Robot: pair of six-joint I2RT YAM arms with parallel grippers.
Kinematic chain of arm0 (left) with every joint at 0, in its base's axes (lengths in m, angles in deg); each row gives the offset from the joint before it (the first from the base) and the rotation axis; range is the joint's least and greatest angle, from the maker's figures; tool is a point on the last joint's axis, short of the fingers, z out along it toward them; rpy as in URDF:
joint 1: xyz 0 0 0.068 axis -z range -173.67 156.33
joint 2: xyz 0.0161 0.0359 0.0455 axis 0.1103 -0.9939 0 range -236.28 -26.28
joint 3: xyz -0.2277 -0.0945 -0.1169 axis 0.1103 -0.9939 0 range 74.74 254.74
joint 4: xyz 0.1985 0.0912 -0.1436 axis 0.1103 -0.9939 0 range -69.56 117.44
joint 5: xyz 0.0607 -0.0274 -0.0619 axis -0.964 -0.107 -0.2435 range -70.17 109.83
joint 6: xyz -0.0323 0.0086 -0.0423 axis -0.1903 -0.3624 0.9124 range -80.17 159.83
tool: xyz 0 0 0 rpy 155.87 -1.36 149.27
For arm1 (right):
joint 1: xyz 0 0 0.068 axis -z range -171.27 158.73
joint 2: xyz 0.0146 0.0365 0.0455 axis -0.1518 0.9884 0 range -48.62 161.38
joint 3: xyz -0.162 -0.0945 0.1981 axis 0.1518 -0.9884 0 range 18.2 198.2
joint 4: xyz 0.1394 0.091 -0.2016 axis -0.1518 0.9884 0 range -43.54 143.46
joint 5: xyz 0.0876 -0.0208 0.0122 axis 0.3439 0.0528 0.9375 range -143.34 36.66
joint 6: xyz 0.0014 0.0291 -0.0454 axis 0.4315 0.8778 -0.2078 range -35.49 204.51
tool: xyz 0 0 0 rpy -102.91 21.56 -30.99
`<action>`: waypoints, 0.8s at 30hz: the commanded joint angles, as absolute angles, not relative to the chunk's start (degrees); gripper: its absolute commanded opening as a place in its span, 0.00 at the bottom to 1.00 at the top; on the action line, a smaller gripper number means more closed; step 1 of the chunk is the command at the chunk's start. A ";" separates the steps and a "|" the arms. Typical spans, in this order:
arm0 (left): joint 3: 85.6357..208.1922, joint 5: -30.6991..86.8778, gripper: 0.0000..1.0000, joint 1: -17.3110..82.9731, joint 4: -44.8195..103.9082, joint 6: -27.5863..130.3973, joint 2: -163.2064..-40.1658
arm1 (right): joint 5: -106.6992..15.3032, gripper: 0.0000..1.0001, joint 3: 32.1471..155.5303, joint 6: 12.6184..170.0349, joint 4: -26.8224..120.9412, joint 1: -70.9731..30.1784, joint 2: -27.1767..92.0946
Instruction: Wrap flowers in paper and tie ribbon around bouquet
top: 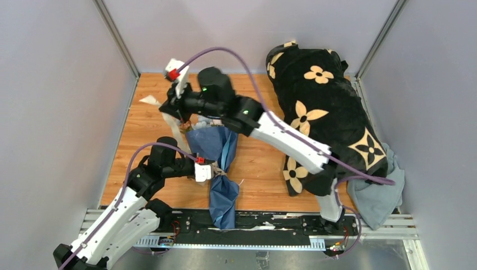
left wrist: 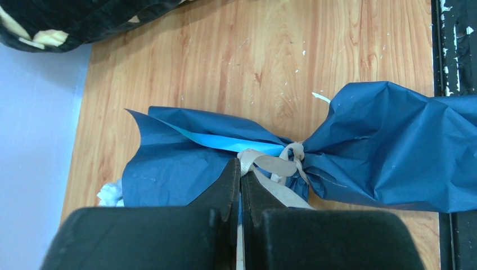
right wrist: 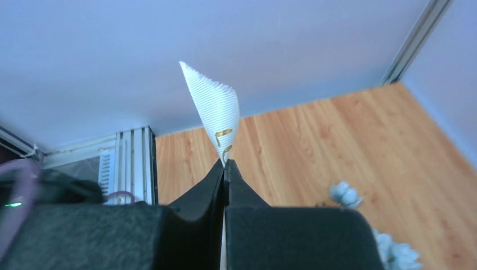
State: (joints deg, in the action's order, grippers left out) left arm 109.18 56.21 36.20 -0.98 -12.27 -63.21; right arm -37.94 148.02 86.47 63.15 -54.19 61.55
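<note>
Cream ribbon (left wrist: pixel 275 164) knotted round the navy bouquet (left wrist: pixel 382 146); left gripper (left wrist: pixel 241 169) clamps one ribbon end, right gripper (right wrist: pixel 225 164) pinches the other.

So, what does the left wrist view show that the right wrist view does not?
Only the left wrist view: the bouquet's navy wrap, cinched by a knot in the ribbon that the left fingers pinch, and a corner of the black blanket.
Only the right wrist view: the ribbon's free end standing up from the right fingers, and a metal corner post.
Both: the wooden table and shut fingers holding ribbon.
</note>
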 commanded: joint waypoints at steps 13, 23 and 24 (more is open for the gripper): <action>107.48 50.65 0.00 36.71 3.18 6.81 -61.38 | -34.85 0.75 128.28 86.99 63.80 -43.81 53.17; 106.65 37.75 0.00 36.59 10.58 27.56 -63.45 | -45.47 0.72 60.03 86.37 18.53 -47.06 19.42; 106.52 37.55 0.00 36.65 10.95 28.23 -63.66 | -46.68 0.73 57.89 87.23 15.95 -48.91 19.66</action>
State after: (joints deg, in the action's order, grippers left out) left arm 107.63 42.35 36.26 6.71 19.49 -62.95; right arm -42.47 67.92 86.88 33.14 -43.06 18.36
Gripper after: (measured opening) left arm 0.008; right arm 0.722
